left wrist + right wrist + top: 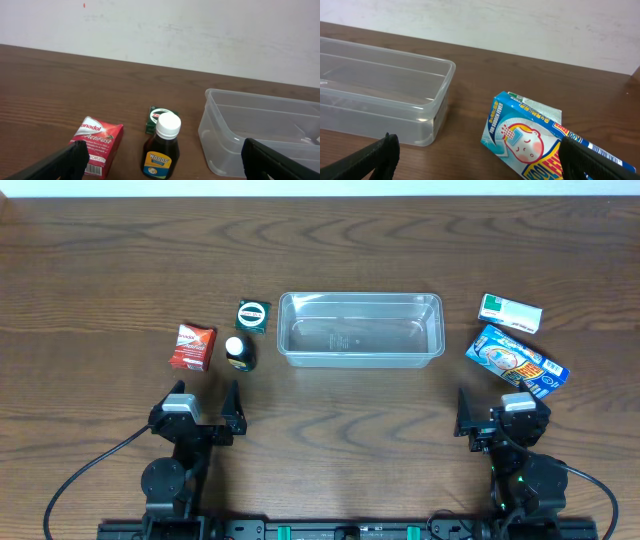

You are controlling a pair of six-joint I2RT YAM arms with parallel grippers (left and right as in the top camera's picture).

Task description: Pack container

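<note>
The clear plastic container (360, 362) sits on the wooden table (100, 270), ahead and to the right of the left gripper (164, 150), ahead and to the left of the right gripper (480, 145). Both grippers have their jaws spread wide and hold nothing. Just ahead of the left gripper stand a Woods' syrup bottle (239, 352) and a red Panadol box (192, 347), with a small green box (252, 315) beyond the bottle. A blue fever-patch box (516, 360) lies directly before the right gripper, with a white-and-green box (510, 313) farther out.
</note>
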